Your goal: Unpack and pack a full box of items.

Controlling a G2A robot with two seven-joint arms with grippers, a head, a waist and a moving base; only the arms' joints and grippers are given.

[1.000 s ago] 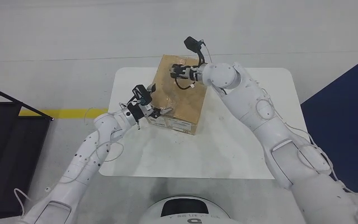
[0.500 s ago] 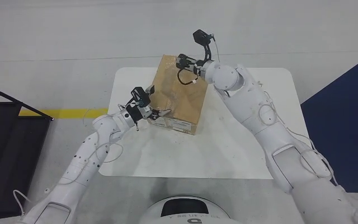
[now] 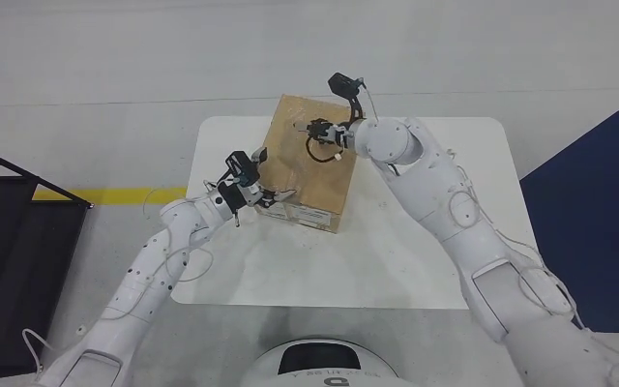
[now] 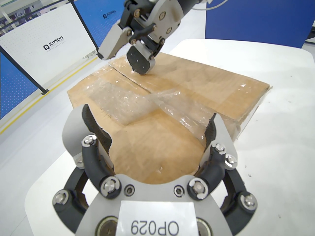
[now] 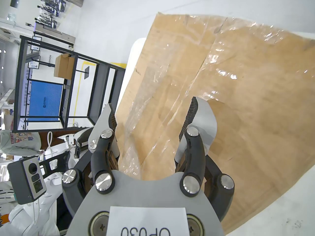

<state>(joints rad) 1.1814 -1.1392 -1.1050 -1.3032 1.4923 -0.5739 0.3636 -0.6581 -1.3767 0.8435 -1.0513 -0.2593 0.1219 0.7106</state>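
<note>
Sitting closed in the upper middle of the top view, the brown cardboard box [image 3: 324, 184] under crinkled clear tape [image 4: 128, 101] rests on the rounded white table [image 3: 416, 252]. The left gripper [image 4: 150, 121] gapes wide and empty at its lower-left corner; the right gripper [image 4: 123, 62], parted and empty, sets one fingertip on the lid beside the seam.

White table [image 3: 319, 266], yellow floor stripe [image 3: 106, 194], blue partition panel [image 4: 258, 13] nearby.

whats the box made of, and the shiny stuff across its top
The box looks like brown cardboard, matte, with a rough worn edge at one corner. The shiny strip along its top seam is probably clear plastic packing tape: glossy, wrinkled, cardboard showing through.
</note>
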